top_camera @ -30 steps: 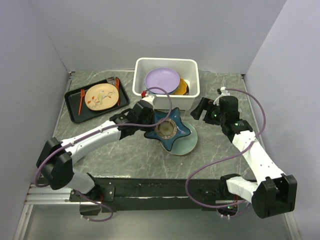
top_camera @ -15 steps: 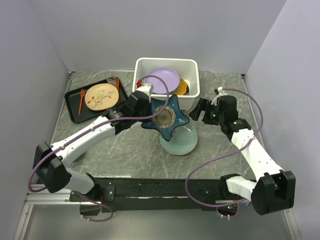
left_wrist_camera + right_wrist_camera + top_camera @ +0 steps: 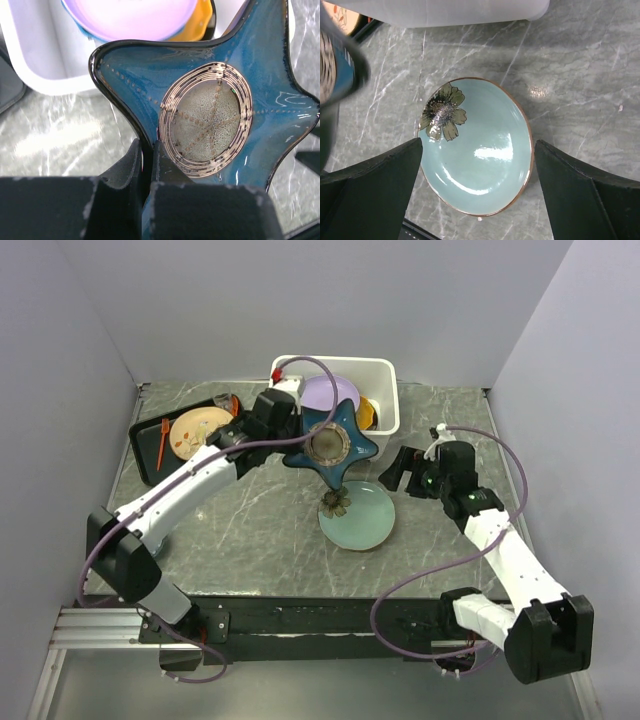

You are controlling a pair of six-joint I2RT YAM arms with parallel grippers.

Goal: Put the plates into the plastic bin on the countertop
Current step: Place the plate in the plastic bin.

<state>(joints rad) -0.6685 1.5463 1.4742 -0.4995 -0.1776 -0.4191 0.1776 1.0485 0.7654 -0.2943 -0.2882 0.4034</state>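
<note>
Closest to the arm bases, a pale green plate with a dark flower painted near its rim lies flat on the grey marbled countertop, in front of the bin and outside it. The right gripper hangs just beside this plate on its right, jaws spread wide and holding nothing; in its wrist view the plate shows between the two fingers, which do not touch it. A little farther back, the left gripper is clamped on the rim of the navy star-shaped plate, which it holds off the countertop at the bin's near wall, so that from above the plate covers part of that wall. Behind it the white plastic bin holds a lilac plate leaning over an orange one. Far left, a black tray carries a beige plate and an orange utensil
</note>
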